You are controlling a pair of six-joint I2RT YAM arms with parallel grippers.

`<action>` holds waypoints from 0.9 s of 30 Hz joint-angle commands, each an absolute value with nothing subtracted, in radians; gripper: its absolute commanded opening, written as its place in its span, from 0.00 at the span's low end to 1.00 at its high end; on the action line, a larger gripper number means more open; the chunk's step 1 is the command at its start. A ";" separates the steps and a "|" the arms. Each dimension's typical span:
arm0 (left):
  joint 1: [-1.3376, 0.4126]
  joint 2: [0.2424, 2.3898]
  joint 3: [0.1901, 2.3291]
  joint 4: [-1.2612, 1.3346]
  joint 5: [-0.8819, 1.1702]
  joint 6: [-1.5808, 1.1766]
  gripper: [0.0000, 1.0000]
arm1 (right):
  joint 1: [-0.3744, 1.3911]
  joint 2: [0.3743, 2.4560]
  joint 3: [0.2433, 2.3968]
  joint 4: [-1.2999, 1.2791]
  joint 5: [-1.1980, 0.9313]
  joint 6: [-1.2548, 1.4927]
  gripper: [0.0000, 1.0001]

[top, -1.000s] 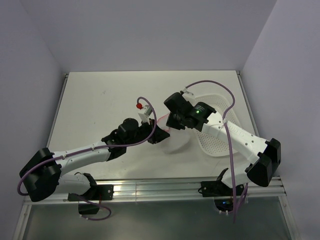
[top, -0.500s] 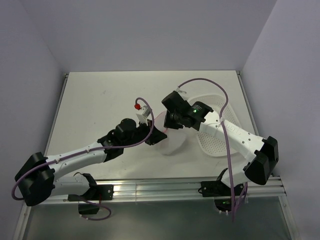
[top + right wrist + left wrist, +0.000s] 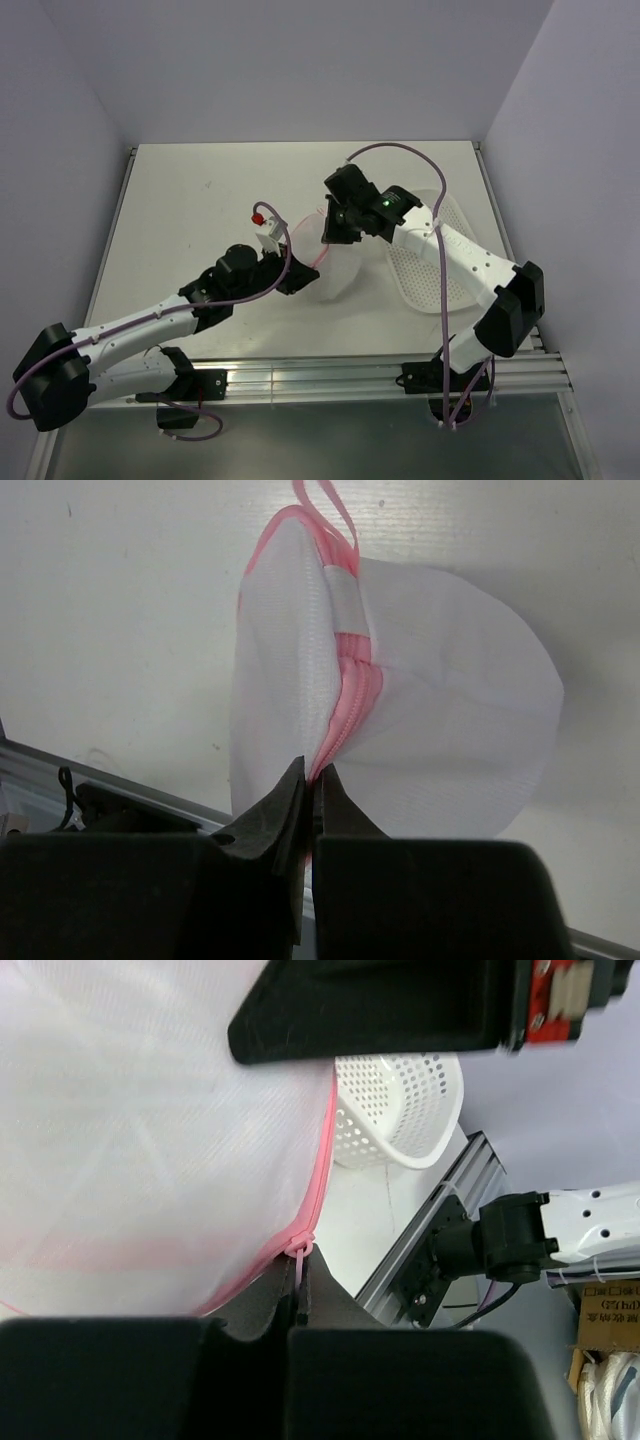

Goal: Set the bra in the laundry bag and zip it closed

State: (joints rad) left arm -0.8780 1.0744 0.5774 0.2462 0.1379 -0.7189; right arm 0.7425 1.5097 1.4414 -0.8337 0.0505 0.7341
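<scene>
**Above the table, laundry bag now pinched at both ends**

Across the table's right side, the perforated basket lies more exposed than a second ago, because both arms have carried the bag leftward. Between them hangs the laundry bag. Its white mesh is rounded, and its pink zipper runs down toward the right gripper, which stays clenched on that pink seam. The left gripper was not fully closed a second ago; it has since snapped tight and now grasps the small pink zipper pull at the rim. The bra shows nowhere as a separate thing. I judge it is already inside the mesh, though the weave hides it. With one end anchored and the pull in hand, the step under way looks like drawing the zipper closed. The risk is the thin tab slipping free.
</scene>
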 commanded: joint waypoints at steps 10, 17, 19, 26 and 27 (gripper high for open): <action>-0.874 0.997 0.456 0.241 0.120 -0.747 0.00 | 0.666 1.604 1.638 -0.862 0.072 0.618 0.00; -0.873 0.928 0.433 0.204 0.109 -0.770 0.00 | 0.643 1.767 1.856 -0.903 0.006 0.586 0.00; -0.873 0.907 0.445 0.183 0.107 -0.776 0.00 | 0.643 1.805 1.913 -0.913 -0.032 0.577 0.00; -0.874 0.865 0.505 0.106 0.110 -0.770 0.00 | 0.643 1.845 1.885 -0.848 -0.134 0.563 0.15; -0.874 0.879 0.509 0.103 0.107 -0.767 0.00 | 0.643 1.842 1.876 -0.847 -0.109 0.569 0.24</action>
